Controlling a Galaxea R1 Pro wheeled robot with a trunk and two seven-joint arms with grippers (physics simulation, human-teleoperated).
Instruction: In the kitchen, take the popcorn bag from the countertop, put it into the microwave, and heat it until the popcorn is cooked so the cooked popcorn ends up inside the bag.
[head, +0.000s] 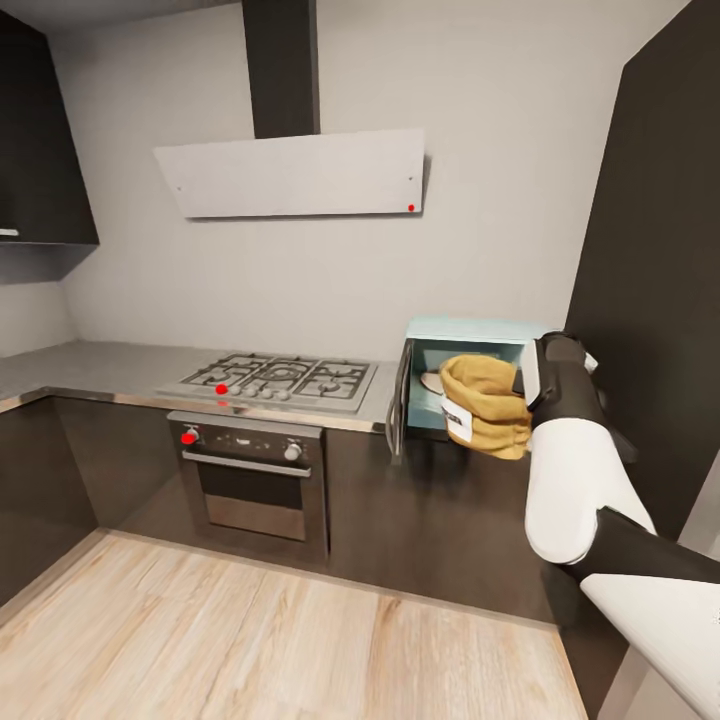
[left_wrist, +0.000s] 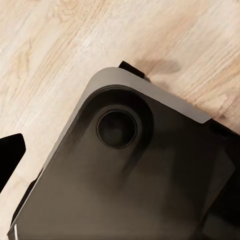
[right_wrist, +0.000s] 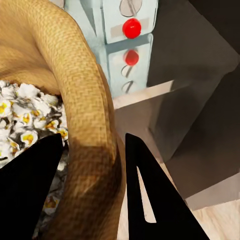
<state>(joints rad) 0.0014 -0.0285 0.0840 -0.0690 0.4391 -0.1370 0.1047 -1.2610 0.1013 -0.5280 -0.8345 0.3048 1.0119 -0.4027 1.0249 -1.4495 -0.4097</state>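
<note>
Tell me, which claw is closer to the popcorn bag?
Right. The right claw grips the popcorn bag rim at the open microwave. The left claw hangs low over the wooden floor.

The popcorn bag covers most of the microwave cavity — the right pincer sits behind its arm, fingertips unseen.
</note>
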